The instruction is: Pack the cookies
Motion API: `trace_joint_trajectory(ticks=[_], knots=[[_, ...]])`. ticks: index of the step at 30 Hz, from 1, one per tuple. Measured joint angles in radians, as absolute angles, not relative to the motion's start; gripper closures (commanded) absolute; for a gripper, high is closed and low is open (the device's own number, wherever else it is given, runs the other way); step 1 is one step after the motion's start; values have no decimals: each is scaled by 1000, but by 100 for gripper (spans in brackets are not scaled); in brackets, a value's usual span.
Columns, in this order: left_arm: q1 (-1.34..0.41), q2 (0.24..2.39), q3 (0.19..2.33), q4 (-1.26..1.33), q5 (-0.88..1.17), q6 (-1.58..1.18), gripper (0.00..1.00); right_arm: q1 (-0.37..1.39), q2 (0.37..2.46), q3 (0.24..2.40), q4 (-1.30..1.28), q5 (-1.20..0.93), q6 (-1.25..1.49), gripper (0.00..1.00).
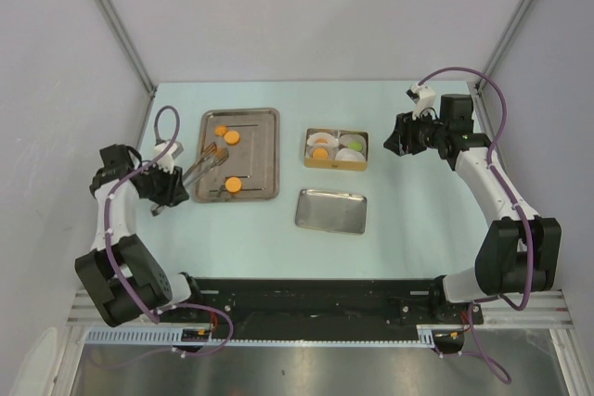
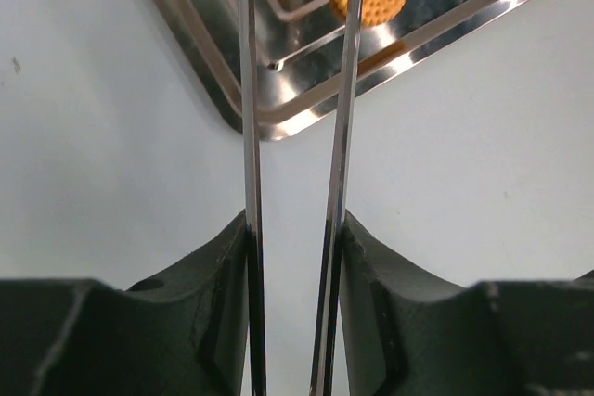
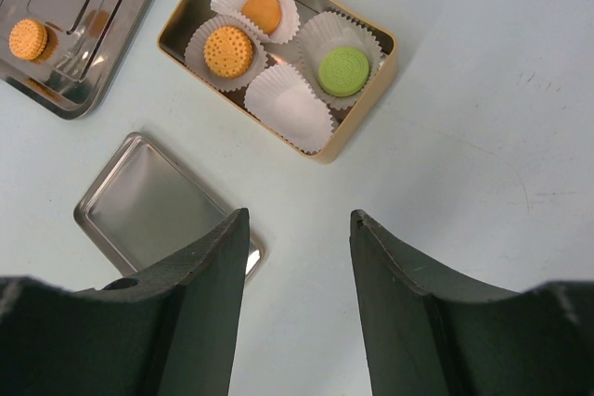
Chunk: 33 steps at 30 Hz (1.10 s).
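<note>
Pale blue-green table [image 1: 418,220], grey enclosure walls behind it, both arms bolted at the near edge. We note a large steel tray [image 1: 260,159] left of centre carrying three orange cookies [image 1: 234,185]: two close together toward its far end, one alone toward the near end. To the right sits a gold box [image 3: 364,107] fitted with four white paper liners [image 3: 290,104]. Two of them hold orange cookies, one holds the green cookie [image 3: 343,70], and the fourth, on the near side, is bare. A steel lid [image 1: 331,210] lies flat on the table in front of the box, near it but not touching. The left gripper [image 2: 294,220] is clamped on a pair of tongs [image 1: 206,164], its fingers pressing the two metal arms from outside. The arms stand slightly parted with nothing between them, and the tips reach over the tray close to the two far cookies; we cannot tell whether they touch one. The right gripper [image 3: 299,215] hovers above the table to the right of the box, jaws apart and empty. Our reading: packing is well along, with three of four places filled. What is left, we judge, is one more cookie from the tray into the bare liner, and probably the lid onto the box. The tray holds more cookies than the box has room for.
</note>
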<state>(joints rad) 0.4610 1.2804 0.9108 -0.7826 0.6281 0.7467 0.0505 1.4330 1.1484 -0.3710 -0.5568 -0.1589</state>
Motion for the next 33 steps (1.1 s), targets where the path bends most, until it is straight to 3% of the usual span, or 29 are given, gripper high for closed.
trace_joint_trajectory(ticks=[14,23,33], knots=[[1,1290,1080,-709,575,536,58,51,1433,1148,-371,-555,-159,48],[-253,1492,1221,-620,494,429,59,50,1433,1148,-371,-550,-160,48],[-400,1699,1367,-572,447,375,59,39,1433,1148,-371,-545,-162,48]])
